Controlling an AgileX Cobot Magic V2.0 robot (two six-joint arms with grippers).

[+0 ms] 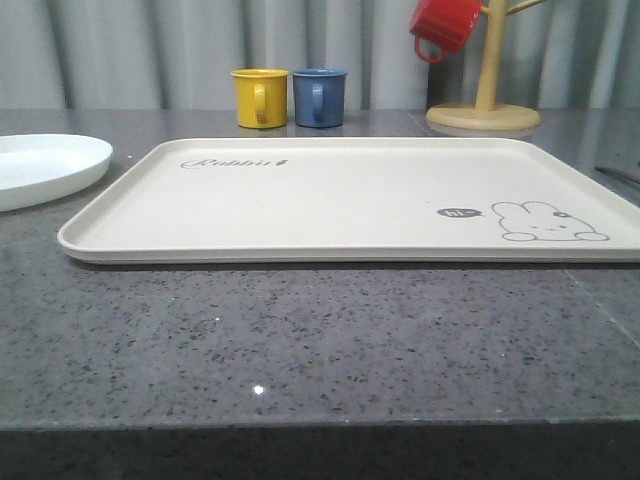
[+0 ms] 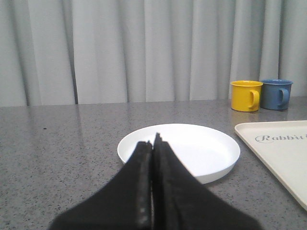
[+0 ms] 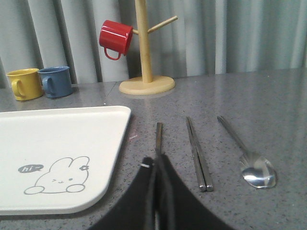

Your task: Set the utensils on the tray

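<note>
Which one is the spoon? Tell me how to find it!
Find the big cream tray with the rabbit drawing. On the grey table beside its rabbit end lie three shiny metal pieces in a row. The spoon is the one farthest from the tray, past the chopsticks, and it alone ends in a round bowl.

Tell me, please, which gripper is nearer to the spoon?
The right. The right gripper is shut, over the table beside the tray, with the chopsticks between it and the spoon. The left gripper faces the white plate at the tray's other side.
</note>
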